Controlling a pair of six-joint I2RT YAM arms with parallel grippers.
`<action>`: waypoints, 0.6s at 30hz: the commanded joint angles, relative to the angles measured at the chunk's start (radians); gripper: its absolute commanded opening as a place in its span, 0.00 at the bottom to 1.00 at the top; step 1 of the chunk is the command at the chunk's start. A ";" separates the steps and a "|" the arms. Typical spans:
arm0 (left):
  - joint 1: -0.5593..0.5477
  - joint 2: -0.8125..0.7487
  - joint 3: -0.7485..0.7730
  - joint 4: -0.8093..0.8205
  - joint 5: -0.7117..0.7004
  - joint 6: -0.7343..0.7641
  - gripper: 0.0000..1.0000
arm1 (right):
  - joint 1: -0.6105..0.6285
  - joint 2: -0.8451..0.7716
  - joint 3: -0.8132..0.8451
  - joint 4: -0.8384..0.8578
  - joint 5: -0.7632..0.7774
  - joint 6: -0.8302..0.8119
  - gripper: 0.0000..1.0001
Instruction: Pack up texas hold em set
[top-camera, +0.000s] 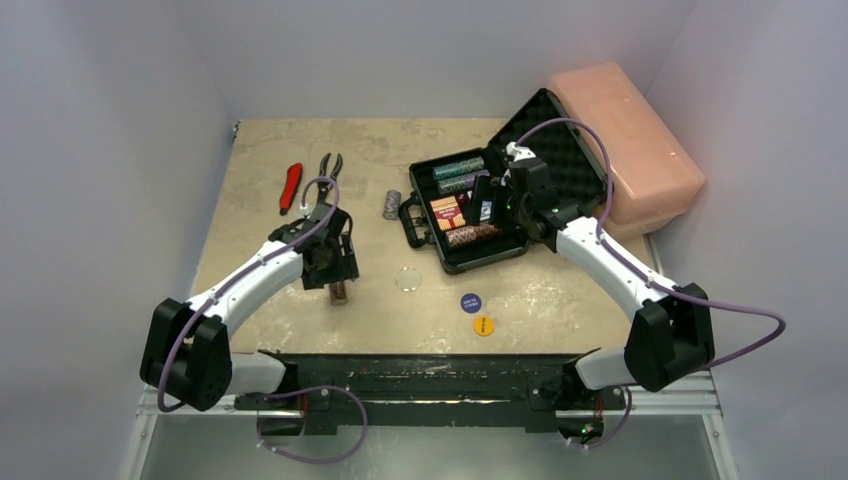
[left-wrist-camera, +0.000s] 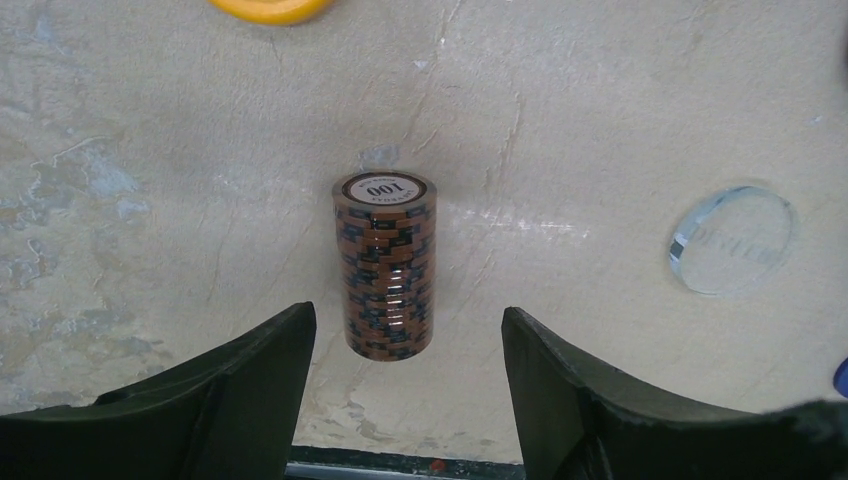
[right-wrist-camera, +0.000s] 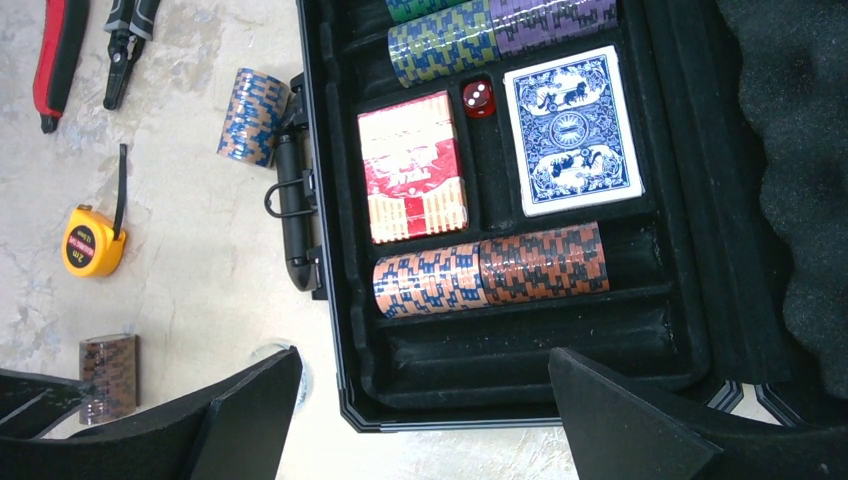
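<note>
Straddling the brown-and-black stack of poker chips (left-wrist-camera: 387, 270) lying on its side, the left gripper (left-wrist-camera: 405, 320) is standing open wider than the stack, one jaw on each side, gripping nothing. The stack is sitting on the beige marbled tabletop (left-wrist-camera: 600, 100), left of and well apart from the open black foam-lined briefcase (right-wrist-camera: 450, 345). Judgement: film-wrapped chips, dense, smooth-edged, unlikely to shear apart; pinching mid-column looks safest. End chip is showing "100". The right gripper (right-wrist-camera: 425, 358) is hovering wide open, empty, over the briefcase.
</note>
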 joint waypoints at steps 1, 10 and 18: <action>-0.005 0.041 -0.029 0.056 -0.017 -0.022 0.67 | -0.002 0.006 -0.002 0.027 -0.019 -0.012 0.99; -0.007 0.086 -0.066 0.105 -0.002 -0.030 0.62 | -0.002 0.019 0.000 0.027 -0.020 -0.013 0.99; -0.007 0.102 -0.081 0.138 -0.002 -0.037 0.57 | 0.000 0.034 0.006 0.023 -0.024 -0.013 0.99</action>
